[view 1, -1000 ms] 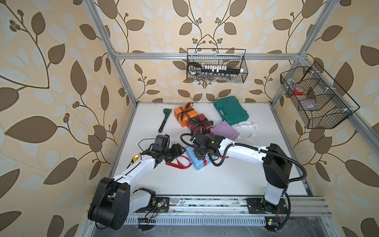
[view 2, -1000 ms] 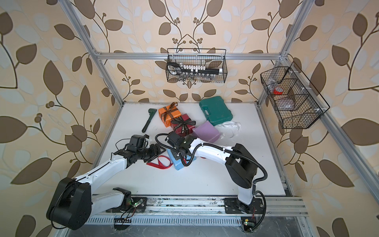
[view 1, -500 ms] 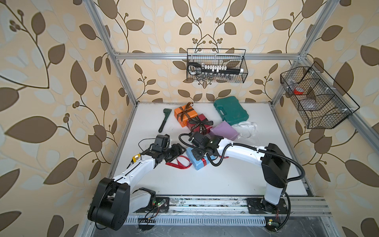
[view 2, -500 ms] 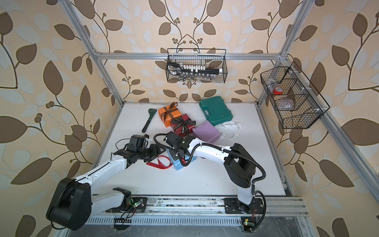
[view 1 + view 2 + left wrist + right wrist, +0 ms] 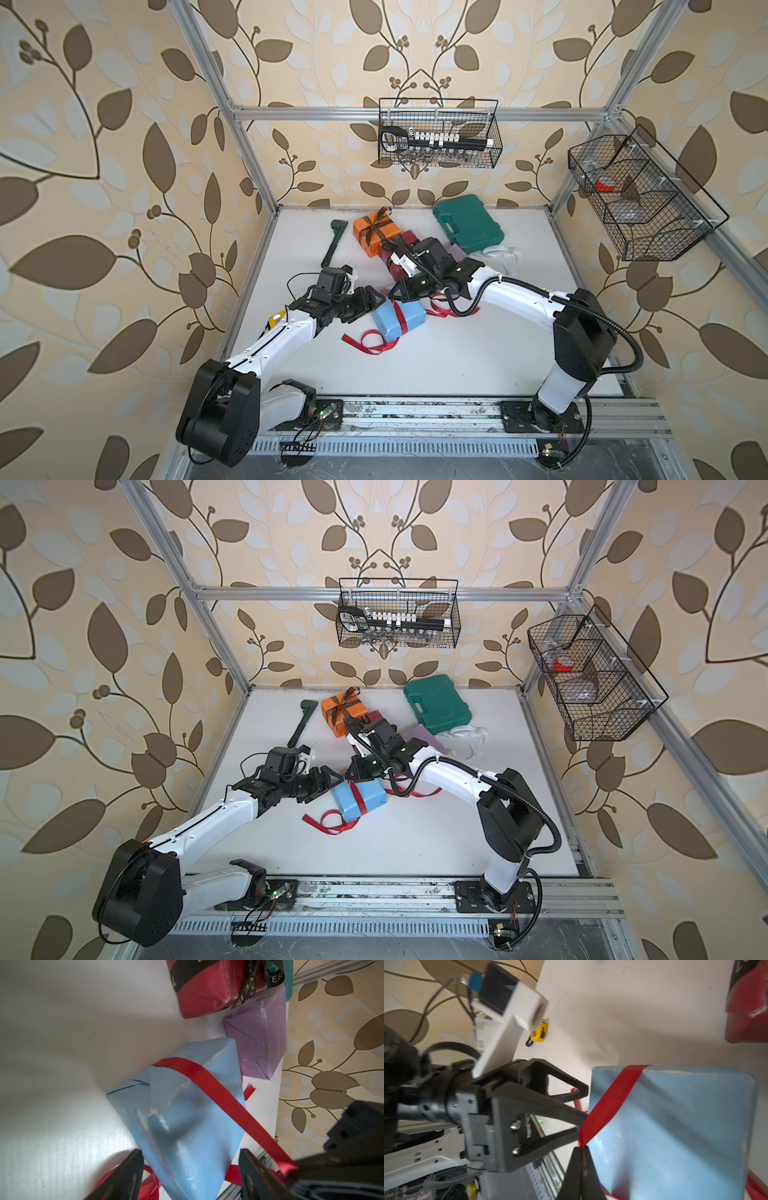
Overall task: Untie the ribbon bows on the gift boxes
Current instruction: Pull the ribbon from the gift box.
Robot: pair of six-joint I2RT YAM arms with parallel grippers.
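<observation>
Red ribbon (image 5: 610, 1101) pinched in right gripper (image 5: 580, 1148), wrist view only, unclear from above

Four boxes on the table (image 5: 457, 365): rear box (image 5: 388, 235) at the back, second box (image 5: 203, 997) before it to the right, third box (image 5: 259, 1032) right of that, front box (image 5: 384, 320) mid-table. A wrench (image 5: 332, 245) left of the rear box, a case (image 5: 467, 224) behind the third. A ribbon (image 5: 207, 1082) crosses the front box. Astride its left end, the left gripper (image 5: 191, 1151); at its rear, the right gripper (image 5: 580, 1150).
</observation>
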